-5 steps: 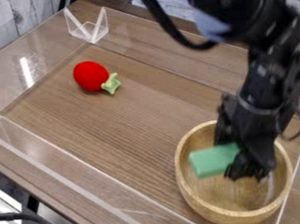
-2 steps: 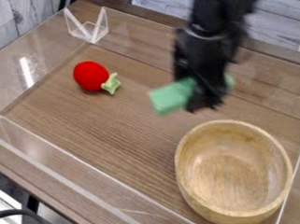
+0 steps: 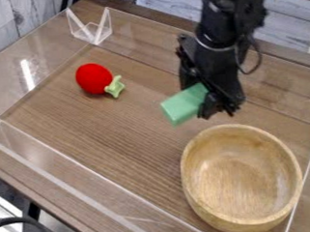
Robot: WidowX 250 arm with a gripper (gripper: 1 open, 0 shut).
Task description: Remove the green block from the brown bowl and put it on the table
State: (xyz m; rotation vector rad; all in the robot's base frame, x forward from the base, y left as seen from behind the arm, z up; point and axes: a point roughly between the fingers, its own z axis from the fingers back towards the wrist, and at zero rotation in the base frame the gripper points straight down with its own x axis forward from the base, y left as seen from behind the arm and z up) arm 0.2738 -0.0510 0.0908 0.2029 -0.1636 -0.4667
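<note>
Pincer (image 3: 203,98) of the black arm points steeply down over the middle of the table (image 3: 107,139), its dark fingers clamped on the green block (image 3: 184,105). The block hangs tilted, one corner lower than the other, with its left part sticking out clear of the fingers and its right end hidden between them. It appears to sit a little above the wood, though whether its lower edge touches the surface cannot be told from this view.

Just below and to the right in the camera view stands the brown bowl (image 3: 246,180), round and shallow with a thick rim. Nothing lies inside it, and the block is outside its rim, near but apart from it.

To the left, well apart from the pincer, a red toy (image 3: 94,78) lies on the wood with a small green leaf (image 3: 116,87) at its right side. Low clear acrylic walls (image 3: 44,157) edge the table, and a folded clear piece (image 3: 89,27) stands at the far left corner.
</note>
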